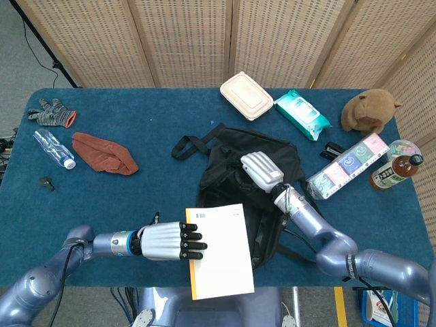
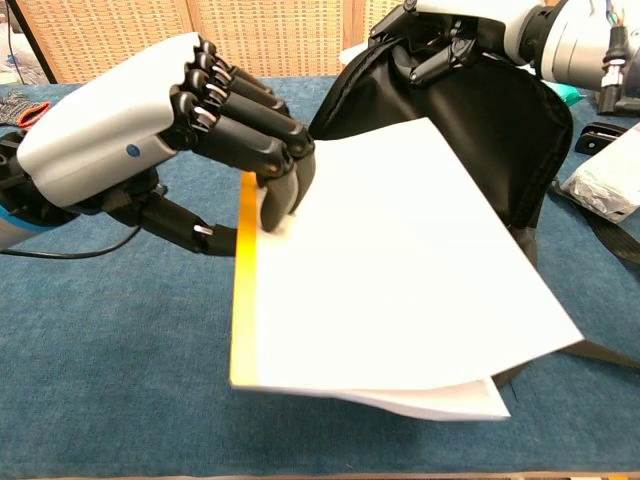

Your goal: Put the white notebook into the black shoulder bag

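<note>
My left hand [image 1: 169,241] [image 2: 170,125] holds the white notebook [image 1: 221,250] [image 2: 395,275] by its yellow spine edge. The notebook hangs flat above the table's near edge, in front of the black shoulder bag [image 1: 238,180] [image 2: 480,125], and hides the bag's opening in the chest view. My right hand [image 1: 262,171] [image 2: 445,35] grips the bag's upper flap and holds it lifted. The bag's strap loop [image 1: 187,144] lies on the table to its left.
A rust cloth [image 1: 103,152], a clear bottle [image 1: 53,148] and grey gloves [image 1: 50,112] lie far left. A beige lunch box [image 1: 246,95], wipes pack [image 1: 302,114], plush toy [image 1: 368,110], plastic-wrapped pack of coloured boxes and brown bottle [image 1: 394,170] sit at the back right.
</note>
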